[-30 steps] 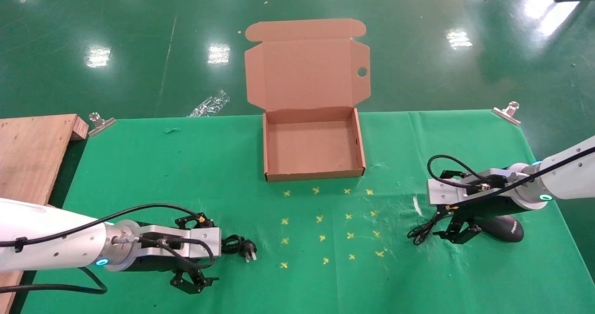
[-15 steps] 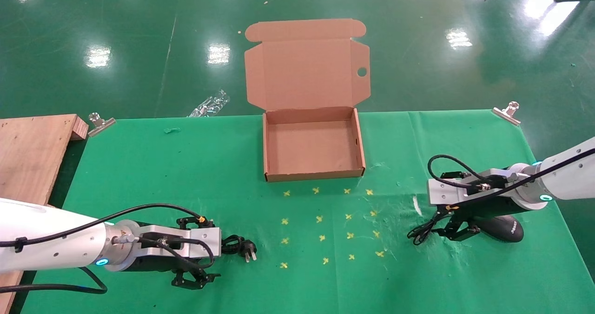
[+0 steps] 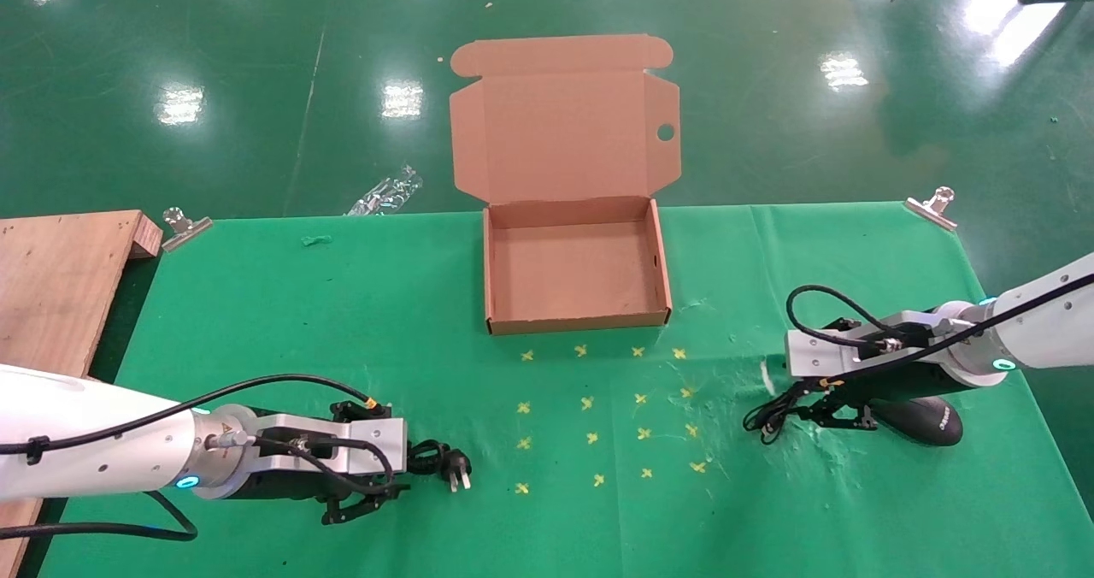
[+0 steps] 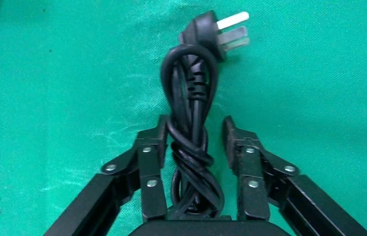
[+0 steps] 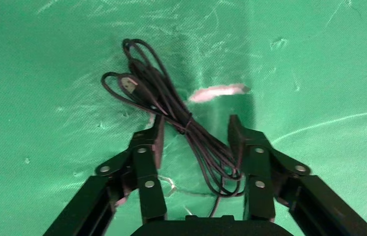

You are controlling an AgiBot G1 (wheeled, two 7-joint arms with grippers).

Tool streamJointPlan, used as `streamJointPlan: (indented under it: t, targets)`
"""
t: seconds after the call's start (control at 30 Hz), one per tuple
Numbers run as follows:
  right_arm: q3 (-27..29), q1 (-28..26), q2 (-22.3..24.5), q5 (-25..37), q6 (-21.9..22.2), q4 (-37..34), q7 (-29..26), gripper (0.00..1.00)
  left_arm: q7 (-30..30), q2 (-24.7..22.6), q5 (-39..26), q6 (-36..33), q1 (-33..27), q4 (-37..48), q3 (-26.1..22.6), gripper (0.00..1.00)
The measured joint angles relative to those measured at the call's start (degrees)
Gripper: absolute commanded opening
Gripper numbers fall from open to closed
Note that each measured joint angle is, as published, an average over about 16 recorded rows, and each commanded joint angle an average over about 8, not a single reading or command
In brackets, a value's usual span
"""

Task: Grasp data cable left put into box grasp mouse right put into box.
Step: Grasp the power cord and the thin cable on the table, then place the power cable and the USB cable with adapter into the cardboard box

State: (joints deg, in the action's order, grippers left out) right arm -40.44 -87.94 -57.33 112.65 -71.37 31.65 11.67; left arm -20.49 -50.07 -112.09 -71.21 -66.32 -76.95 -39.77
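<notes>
A green cloth table (image 3: 256,321) carries the work. At its far middle stands the box (image 3: 576,321), lid hinged back and tray bare, so neither item is packed yet.

The left gripper (image 3: 363,504) lies low at the near left, with the power cord (image 3: 440,461) just to its right, plug pointing toward the middle. In the left wrist view the left gripper (image 4: 194,140) straddles the bundled cord (image 4: 191,128): one finger pad (image 4: 161,140) touches the coil, the other stands a little apart, so the claw is part-way open and not yet clamped. To do this well, it should close squarely across the knotted middle, where the strands are thickest and bound together, so that no loop slips out on the lift; the plug would then hang forward of the claw.

The right gripper (image 3: 833,420) sits low at the near right, just left of the mouse (image 3: 927,422). In the right wrist view the right gripper (image 5: 196,142) is open around the thin mouse cord (image 5: 171,105), which runs slantwise between the fingers. That is a poor hold, to my eye: the mouse body would dangle and swing. A grip on the body itself seems safer before carrying it to the box.
</notes>
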Motion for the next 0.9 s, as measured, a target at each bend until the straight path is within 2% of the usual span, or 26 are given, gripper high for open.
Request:
streamJointPlan:
  t: [0.73, 0.9]
  targets:
    - [0.0, 0.0, 0.1, 0.0, 0.1, 0.1, 0.0, 0.0, 0.0, 0.0, 0.1, 0.0, -0.1, 0.1, 0.1, 0.0]
    - [0.4, -0.8, 0.7, -0.2, 0.0, 0.6, 0.0, 0.0, 0.4, 0.7, 1.7, -0.3, -1.5, 0.5, 1.2, 0.0]
